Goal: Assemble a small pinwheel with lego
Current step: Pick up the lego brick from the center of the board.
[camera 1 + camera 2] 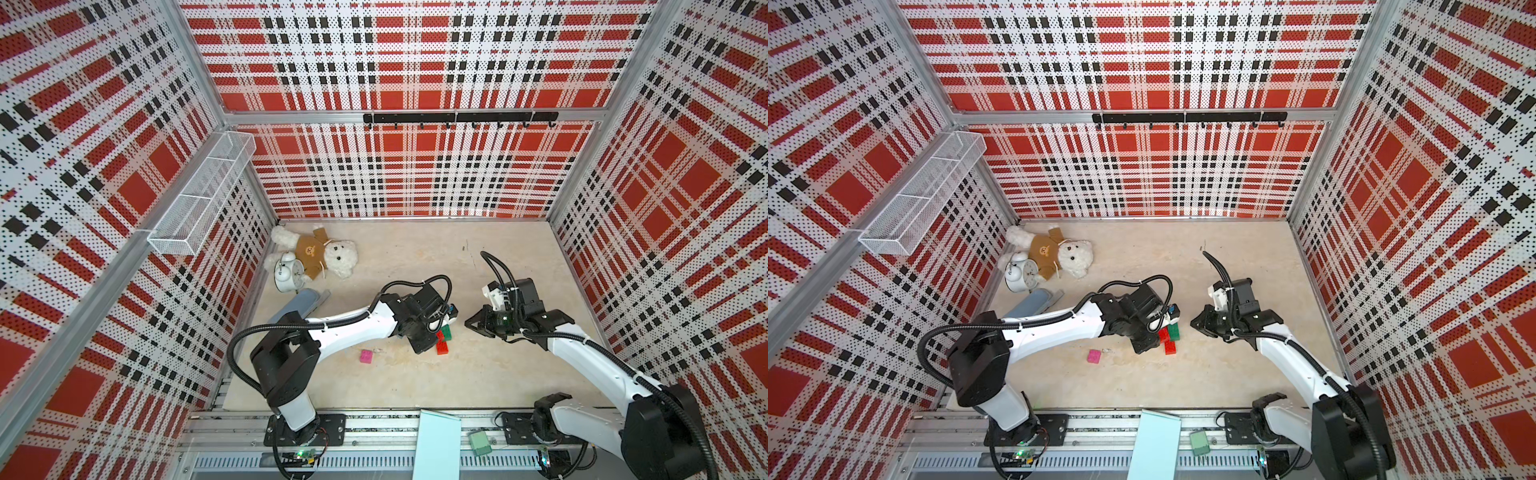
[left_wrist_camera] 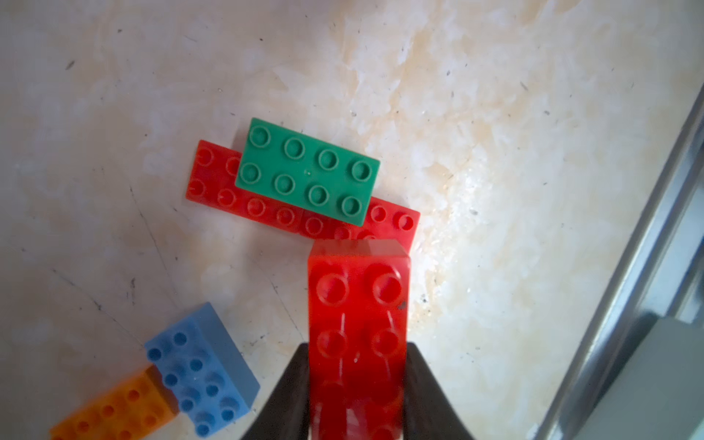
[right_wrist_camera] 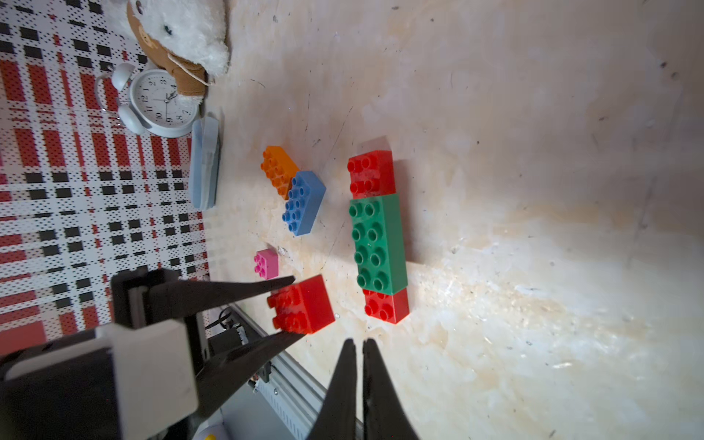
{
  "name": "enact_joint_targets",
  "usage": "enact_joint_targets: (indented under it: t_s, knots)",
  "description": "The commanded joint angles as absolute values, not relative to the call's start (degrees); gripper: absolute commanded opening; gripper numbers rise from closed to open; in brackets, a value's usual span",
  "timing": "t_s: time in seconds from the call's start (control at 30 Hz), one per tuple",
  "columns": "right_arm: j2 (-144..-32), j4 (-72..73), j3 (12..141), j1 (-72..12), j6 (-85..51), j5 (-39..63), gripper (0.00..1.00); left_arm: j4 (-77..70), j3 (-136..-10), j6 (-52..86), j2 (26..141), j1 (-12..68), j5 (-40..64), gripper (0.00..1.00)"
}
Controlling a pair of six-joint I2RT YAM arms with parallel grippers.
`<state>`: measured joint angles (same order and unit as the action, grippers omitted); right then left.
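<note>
Beige tabletop (image 1: pixel 457 374); left gripper (image 3: pixel 297 306) clamps partly cropped red brick (image 2: pixel 358 312), right gripper (image 3: pixel 359 341) closed, empty.

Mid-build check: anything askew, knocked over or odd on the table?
Nothing damaged or spilled. The blue brick lies crooked against the orange brick, touching its end. The right gripper has its jaws shut on nothing, while the left gripper holds a red brick. The teddy bear lies flat in the far corner.

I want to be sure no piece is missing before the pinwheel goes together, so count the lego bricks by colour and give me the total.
Red bricks: 3
Green brick: 1
Orange brick: 1
Blue brick: 1
Pink brick: 1
Total: 7
</note>
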<state>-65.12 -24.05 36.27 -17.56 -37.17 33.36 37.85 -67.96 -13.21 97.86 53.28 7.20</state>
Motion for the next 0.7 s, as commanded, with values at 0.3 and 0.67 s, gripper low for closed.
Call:
enact_joint_targets:
  t_s: [0.3, 0.67]
  knots:
    - [-65.35, -13.57, 33.17, -17.43, -42.49, 37.6, 0.05, 42.98, -74.33, -27.68, 104.48, 48.35, 7.84, 0.3]
    - [-65.77, -16.96, 33.99, -14.37, -42.34, 35.6, 0.02, 46.49, -79.78, -32.11, 108.87, 47.95, 10.02, 0.29]
